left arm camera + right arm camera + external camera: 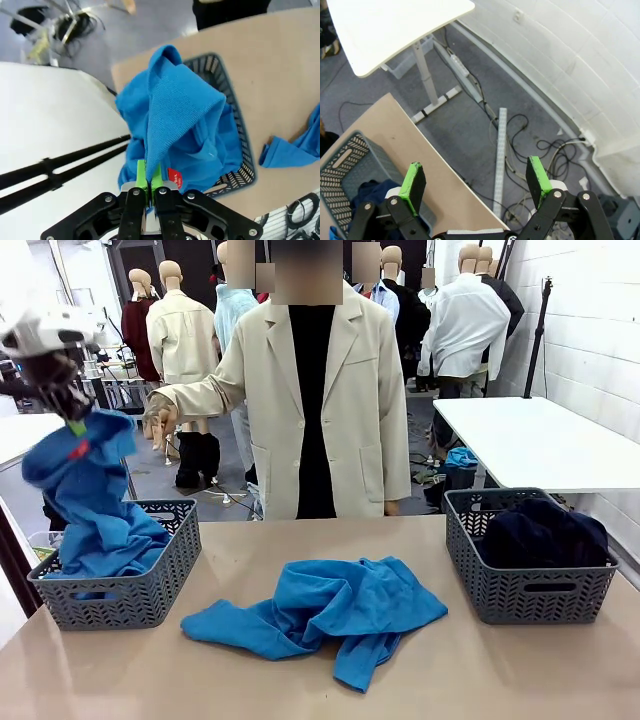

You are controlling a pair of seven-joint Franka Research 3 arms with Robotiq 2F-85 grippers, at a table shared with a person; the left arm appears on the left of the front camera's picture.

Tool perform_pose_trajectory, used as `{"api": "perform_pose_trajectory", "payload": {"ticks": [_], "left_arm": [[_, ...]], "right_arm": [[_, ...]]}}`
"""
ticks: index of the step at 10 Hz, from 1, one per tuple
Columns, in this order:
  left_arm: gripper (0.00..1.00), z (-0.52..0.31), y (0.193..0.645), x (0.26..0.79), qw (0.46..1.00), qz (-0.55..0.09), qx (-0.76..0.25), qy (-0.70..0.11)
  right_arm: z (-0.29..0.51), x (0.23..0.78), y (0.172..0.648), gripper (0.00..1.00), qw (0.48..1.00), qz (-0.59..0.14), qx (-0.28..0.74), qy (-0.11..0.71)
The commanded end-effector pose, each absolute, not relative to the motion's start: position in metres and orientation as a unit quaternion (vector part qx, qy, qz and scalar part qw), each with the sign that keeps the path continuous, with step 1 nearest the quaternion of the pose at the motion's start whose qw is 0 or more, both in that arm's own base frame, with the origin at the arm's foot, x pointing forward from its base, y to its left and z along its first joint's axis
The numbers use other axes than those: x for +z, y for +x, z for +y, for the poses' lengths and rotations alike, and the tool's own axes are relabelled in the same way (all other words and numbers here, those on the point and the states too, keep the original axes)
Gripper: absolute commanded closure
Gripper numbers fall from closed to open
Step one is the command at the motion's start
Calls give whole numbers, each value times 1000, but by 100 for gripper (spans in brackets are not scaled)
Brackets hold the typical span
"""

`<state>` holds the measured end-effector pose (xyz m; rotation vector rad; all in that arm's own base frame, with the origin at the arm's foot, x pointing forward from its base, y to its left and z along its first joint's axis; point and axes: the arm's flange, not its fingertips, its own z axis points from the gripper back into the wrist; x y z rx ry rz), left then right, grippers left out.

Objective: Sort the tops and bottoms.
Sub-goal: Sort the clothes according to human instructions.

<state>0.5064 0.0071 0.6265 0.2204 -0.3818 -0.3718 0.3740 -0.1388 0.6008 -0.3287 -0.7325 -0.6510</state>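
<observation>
My left gripper (75,425) hangs high above the left grey basket (150,590), shut on a bright blue top (85,490) whose lower part rests in that basket. The left wrist view has the green pads (142,172) pinched on a fold of this top (180,110) over the basket (232,100). A second blue top (320,615) lies crumpled mid-table. Dark navy bottoms (545,530) fill the right grey basket (520,590). My right gripper (475,177) stands open with nothing in it, off the table's corner, above the floor; the basket (340,170) with the bottoms (370,192) lies at its lower left.
A person in a beige jacket (320,390) stands at the table's far edge, one hand (160,420) raised near my left gripper. A white table (540,440) stands behind on the right. Cables (520,150) lie on the floor by the brick wall.
</observation>
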Motion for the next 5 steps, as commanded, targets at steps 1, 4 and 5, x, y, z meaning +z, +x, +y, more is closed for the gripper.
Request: {"api": "perform_pose_trajectory", "payload": {"ticks": [1,4,5], "left_arm": [[100,9,505,584,968,-167,-173,66],[100,-4,492,528,976,-117,-182,24],[100,-4,490,515,978,-104,-178,12]], "right_arm": [[-138,598,374,0,871,-348,-308,-161],[-138,598,374,0,871,-348,-308,-161],[-138,598,374,0,871,-348,-308,-161]]}}
